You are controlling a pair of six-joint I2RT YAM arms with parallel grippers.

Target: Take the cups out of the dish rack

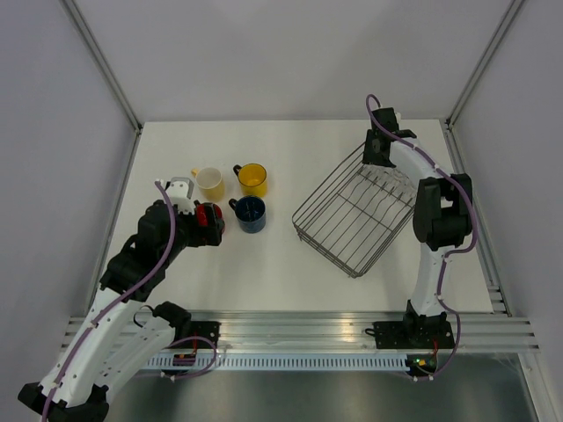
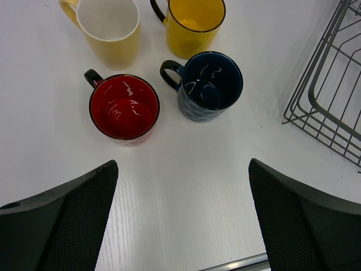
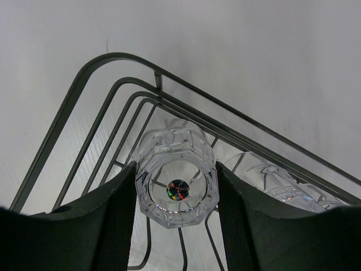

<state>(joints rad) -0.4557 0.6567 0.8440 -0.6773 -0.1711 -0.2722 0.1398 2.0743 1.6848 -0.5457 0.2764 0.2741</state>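
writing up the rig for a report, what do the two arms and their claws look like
The left arm and right arm have white links with black joints; a purple cable runs along each. The left claw and right claw have broad black fingers with a fine mesh-textured inner face. No markings are readable.

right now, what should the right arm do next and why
Probably lift the tumbler straight up out of the rack. The right gripper looks closed on it, yet it sits low among the wires, with a second tumbler lying close beside it, so a sideways pull could knock that.
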